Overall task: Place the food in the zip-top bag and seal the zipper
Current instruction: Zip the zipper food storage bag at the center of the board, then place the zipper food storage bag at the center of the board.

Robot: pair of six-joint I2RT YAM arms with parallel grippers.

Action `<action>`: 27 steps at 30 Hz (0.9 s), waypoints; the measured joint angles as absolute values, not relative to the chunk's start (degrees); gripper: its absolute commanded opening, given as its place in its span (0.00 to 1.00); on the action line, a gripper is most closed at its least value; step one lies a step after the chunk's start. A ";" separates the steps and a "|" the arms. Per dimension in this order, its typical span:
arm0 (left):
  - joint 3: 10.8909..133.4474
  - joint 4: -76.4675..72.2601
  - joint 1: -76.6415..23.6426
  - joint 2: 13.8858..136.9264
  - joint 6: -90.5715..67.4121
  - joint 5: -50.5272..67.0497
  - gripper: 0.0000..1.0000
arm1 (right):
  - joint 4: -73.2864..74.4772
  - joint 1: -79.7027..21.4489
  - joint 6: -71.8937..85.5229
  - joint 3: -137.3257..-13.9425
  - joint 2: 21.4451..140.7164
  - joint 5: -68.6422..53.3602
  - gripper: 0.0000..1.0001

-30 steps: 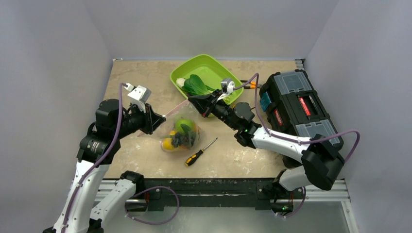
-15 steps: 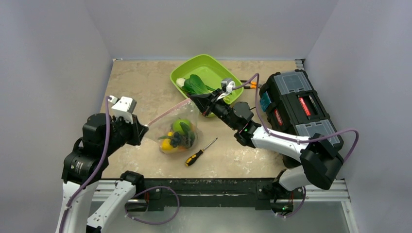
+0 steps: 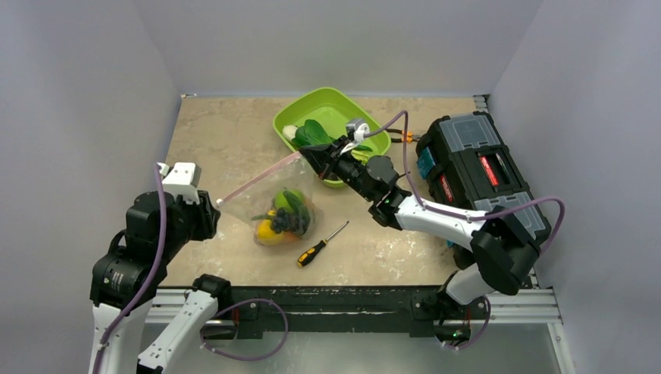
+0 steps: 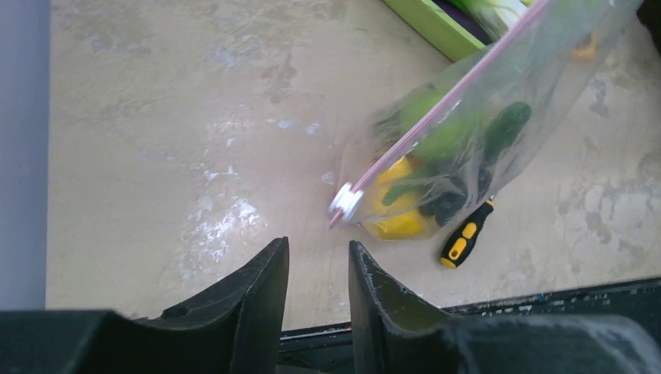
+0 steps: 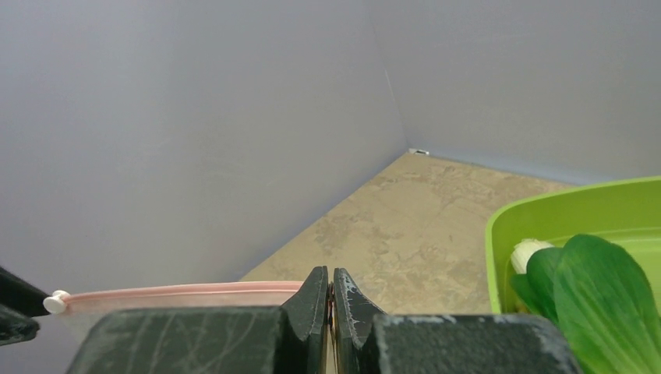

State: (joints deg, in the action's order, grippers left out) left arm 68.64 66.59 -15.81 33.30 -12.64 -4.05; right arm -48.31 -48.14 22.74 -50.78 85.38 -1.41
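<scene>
The zip-top bag (image 3: 273,199) hangs slanted over the table, with the food (image 3: 284,216) (yellow, green and dark pieces) bunched at its bottom. My right gripper (image 3: 306,154) is shut on the bag's upper right corner. In the right wrist view its jaws (image 5: 331,273) pinch the pink zipper (image 5: 179,294), which runs left to a white slider (image 5: 54,301). My left gripper (image 3: 210,216) is open and empty, just short of the slider (image 3: 220,202). In the left wrist view the gripper (image 4: 318,249) sits below the slider (image 4: 344,202), zipper (image 4: 436,109) and bag (image 4: 499,132).
A lime-green tray (image 3: 312,97) holding a leafy green vegetable (image 3: 312,134) stands at the back, right behind my right gripper. A black toolbox (image 3: 479,175) fills the right side. A black-and-yellow screwdriver (image 3: 319,245) lies just right of the bag's bottom.
My left gripper slid left and down along the zipper to its slider end, then came off it and now stands open. The right gripper kept its hold and moved slightly sideways.
</scene>
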 measured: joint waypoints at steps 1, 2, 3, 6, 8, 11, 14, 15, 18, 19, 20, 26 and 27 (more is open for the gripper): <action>69.01 67.64 -15.75 33.26 -12.80 -5.58 0.47 | -48.23 -48.12 22.33 -51.44 85.84 -1.32 0.00; 69.47 68.55 -15.77 33.10 -12.91 -7.25 0.52 | -48.07 -48.01 21.98 -52.25 86.41 -1.13 0.00; 69.95 69.14 -15.77 32.91 -13.02 -8.47 0.56 | -47.90 -47.99 21.74 -53.12 87.09 -1.06 0.00; 72.23 69.95 -15.77 31.97 -13.61 -13.13 0.65 | -47.31 -48.27 21.37 -56.99 90.56 -1.19 0.00; 73.58 69.97 -15.77 31.09 -14.09 -15.40 0.67 | -47.18 -48.71 21.39 -59.48 93.21 -1.28 0.00; 75.37 69.84 -15.77 29.02 -14.44 -18.68 0.68 | -47.13 -49.41 21.56 -63.13 97.21 -1.50 0.00; 76.23 69.38 -15.77 26.94 -14.44 -19.99 0.78 | -47.07 -50.24 21.76 -67.59 101.67 -1.43 0.00; 76.40 69.30 -15.77 26.28 -14.44 -20.01 0.83 | -47.03 -50.57 21.87 -69.54 103.44 -1.43 0.00; 76.51 68.84 -15.77 24.99 -14.39 -20.01 0.89 | -46.59 -51.51 22.35 -76.16 109.54 -1.21 0.00; 76.51 68.69 -15.77 24.77 -14.48 -20.03 0.89 | -46.44 -51.79 22.63 -78.61 111.70 -1.08 0.00; 76.51 68.53 -15.77 24.62 -14.46 -20.05 0.89 | -46.19 -51.96 23.05 -80.97 113.97 -1.04 0.00; 76.51 68.25 -15.77 24.36 -14.17 -19.99 0.89 | -43.09 -53.04 25.39 -92.51 125.78 0.25 0.00; 76.51 68.25 -15.77 24.34 -14.11 -19.94 0.89 | -42.37 -53.21 25.56 -94.19 127.37 0.80 0.00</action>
State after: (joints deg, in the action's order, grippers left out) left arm 76.51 68.25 -15.77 24.34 -14.11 -19.94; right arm -42.37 -53.21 25.56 -94.19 127.37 0.80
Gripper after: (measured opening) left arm 0.892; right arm 0.007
